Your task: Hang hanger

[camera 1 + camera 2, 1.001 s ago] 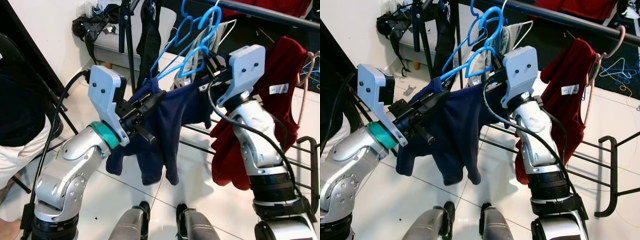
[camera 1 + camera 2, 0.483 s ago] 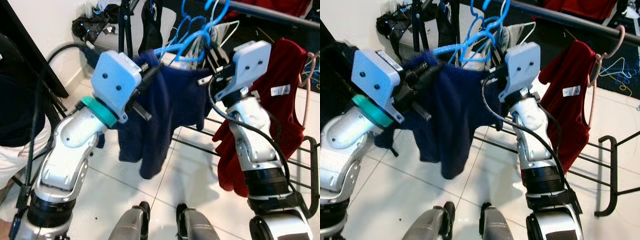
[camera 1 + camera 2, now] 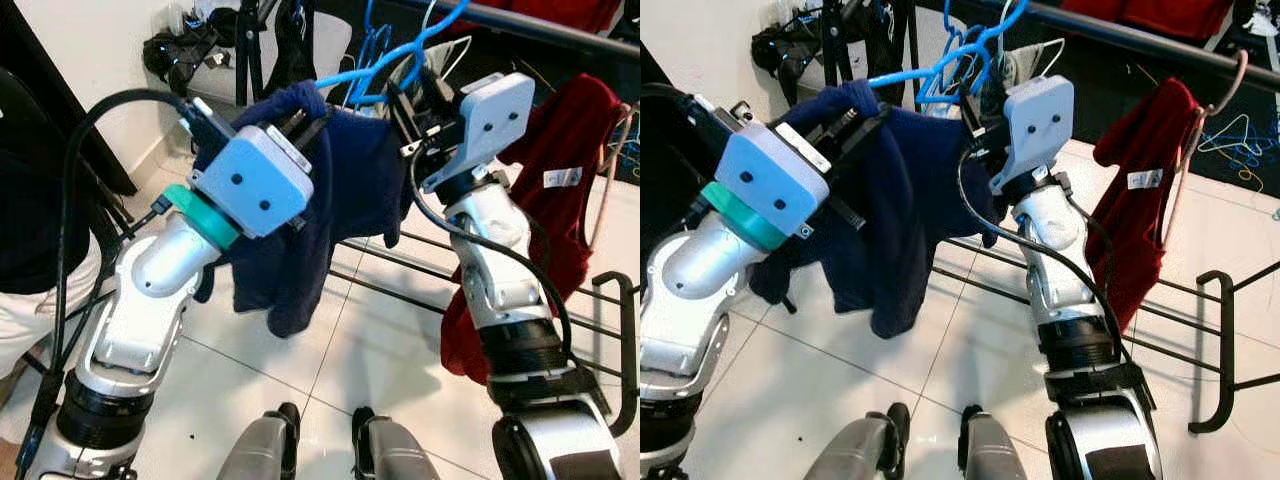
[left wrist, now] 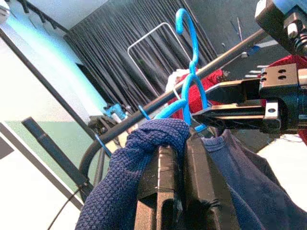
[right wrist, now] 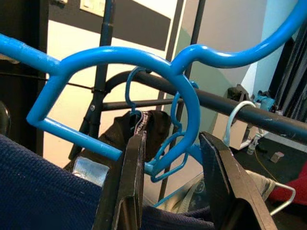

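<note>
A dark horizontal rail (image 3: pixel 1140 42) carries the clothes: a red garment (image 3: pixel 1140 200) hangs from it on a pale hanger (image 3: pixel 1238 75), beside some blue hangers (image 3: pixel 970 45) hooked over it. Below is a white tiled floor (image 3: pixel 790 390), with the black base bars (image 3: pixel 1210 330) of the rack resting on it.

Hanger: my blue plastic hanger (image 3: pixel 385 75), hook up, raised close under the dark rail (image 3: pixel 540 25).
Load: a navy sweater (image 3: pixel 330 200) draped over it, hanging crumpled.
</note>
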